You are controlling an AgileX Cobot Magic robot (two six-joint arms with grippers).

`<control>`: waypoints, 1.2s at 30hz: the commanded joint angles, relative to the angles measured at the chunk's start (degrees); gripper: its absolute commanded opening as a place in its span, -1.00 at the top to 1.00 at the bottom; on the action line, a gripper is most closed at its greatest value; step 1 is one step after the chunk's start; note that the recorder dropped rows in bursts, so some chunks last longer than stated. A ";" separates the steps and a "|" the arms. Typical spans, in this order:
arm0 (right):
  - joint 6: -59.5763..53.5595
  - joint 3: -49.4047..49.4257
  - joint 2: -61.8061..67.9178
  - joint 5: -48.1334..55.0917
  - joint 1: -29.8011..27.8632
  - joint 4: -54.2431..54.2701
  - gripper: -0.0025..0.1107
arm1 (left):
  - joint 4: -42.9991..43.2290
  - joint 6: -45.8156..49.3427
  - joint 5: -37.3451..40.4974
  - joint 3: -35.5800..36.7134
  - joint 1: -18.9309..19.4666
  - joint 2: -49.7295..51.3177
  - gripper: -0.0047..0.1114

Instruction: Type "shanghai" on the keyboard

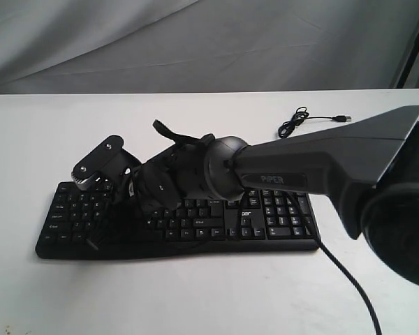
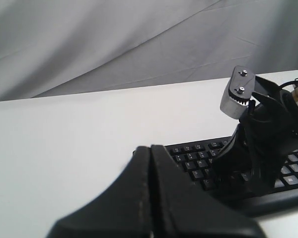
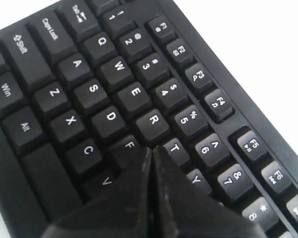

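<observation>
The black keyboard (image 1: pixel 265 225) lies across the middle of the white table. My right arm (image 1: pixel 314 167) reaches over it to its left half. In the right wrist view the right gripper (image 3: pixel 151 148) is shut, with nothing between its fingers. Its tips are low over the keyboard (image 3: pixel 114 74), between the F and T keys, and hide the key beneath; whether they touch it I cannot tell. My left gripper (image 2: pixel 150 148) is also shut and empty, off the left end of the keyboard (image 2: pixel 193 158). It does not show in the exterior view.
A coiled black USB cable (image 1: pixel 297 122) lies on the table behind the keyboard. Another thin cable (image 1: pixel 349 279) runs from my right arm across the keyboard's right end toward the front edge. A grey cloth backdrop (image 1: pixel 195 42) hangs behind the table.
</observation>
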 commanded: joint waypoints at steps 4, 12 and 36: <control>-1.28 -0.27 -1.09 0.44 0.24 0.70 0.96 | 0.04 -0.16 -0.27 0.25 -0.23 -0.20 0.92; -1.28 1.61 -5.52 1.00 -0.28 0.31 0.96 | 0.04 -0.16 -0.27 0.25 -0.23 -0.20 0.92; -1.47 4.17 -2.80 0.09 -0.97 0.71 0.96 | 0.04 -0.16 -0.27 0.25 -0.23 -0.20 0.92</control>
